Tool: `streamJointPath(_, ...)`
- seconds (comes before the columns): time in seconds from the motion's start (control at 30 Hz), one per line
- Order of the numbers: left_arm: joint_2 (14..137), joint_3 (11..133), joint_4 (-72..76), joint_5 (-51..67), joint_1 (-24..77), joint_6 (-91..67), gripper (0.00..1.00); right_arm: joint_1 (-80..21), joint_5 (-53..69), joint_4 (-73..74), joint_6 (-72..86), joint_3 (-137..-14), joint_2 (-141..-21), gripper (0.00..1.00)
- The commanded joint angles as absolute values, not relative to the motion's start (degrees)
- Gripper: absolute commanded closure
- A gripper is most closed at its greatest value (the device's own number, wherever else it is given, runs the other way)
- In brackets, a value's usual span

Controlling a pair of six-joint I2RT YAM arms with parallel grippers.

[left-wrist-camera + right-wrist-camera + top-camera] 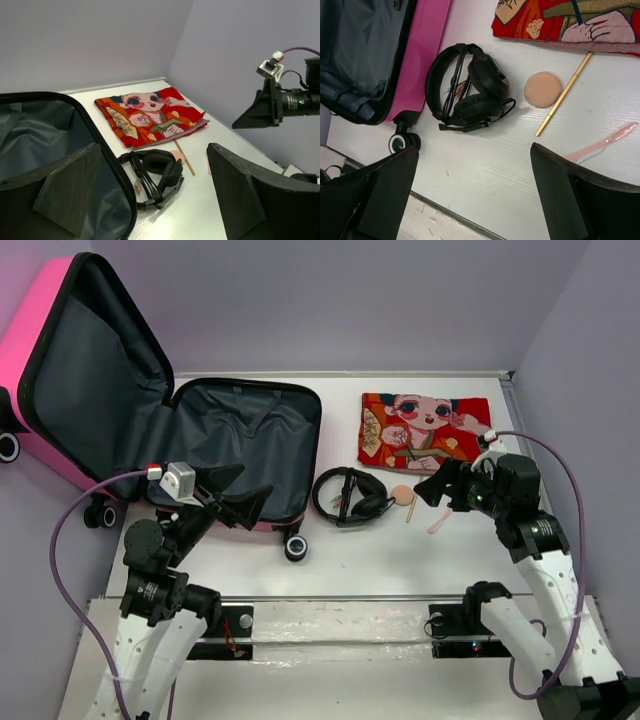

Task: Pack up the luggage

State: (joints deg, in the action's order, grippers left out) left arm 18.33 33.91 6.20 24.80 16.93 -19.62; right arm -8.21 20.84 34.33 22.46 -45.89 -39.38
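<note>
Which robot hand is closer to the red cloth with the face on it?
Right. The right gripper hovers just beside the red cloth; the left gripper is over the pink suitcase, past the headphones.

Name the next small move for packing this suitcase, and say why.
Probably lower the right gripper onto the headphones: its jaws stand open near them, they lie on the table beside the luggage, and the luggage lies open with nothing inside.
</note>
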Motion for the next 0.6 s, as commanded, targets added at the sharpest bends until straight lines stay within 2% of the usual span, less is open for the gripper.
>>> streamJointPath(0.0,20.04,36.65,7.73,29.18,17.14,-18.28,0.01,-8.35,23.03,26.99,22.32,-45.18,-43.58,0.00)
streamJointPath(0.13,20.13,36.39,7.73,29.09,17.05,-18.19,0.01,-11.06,20.58,21.99,22.76,-46.14,-49.03,0.00)
streamJointPath(0.3,21.71,36.30,7.82,30.50,16.96,-18.37,0.01,-19.32,9.25,20.74,20.31,-50.88,-58.61,0.00)
streamJointPath(0.57,22.15,36.39,7.73,30.59,16.87,-18.28,0.01,-21.88,3.26,19.69,15.38,-58.00,-72.67,0.00)
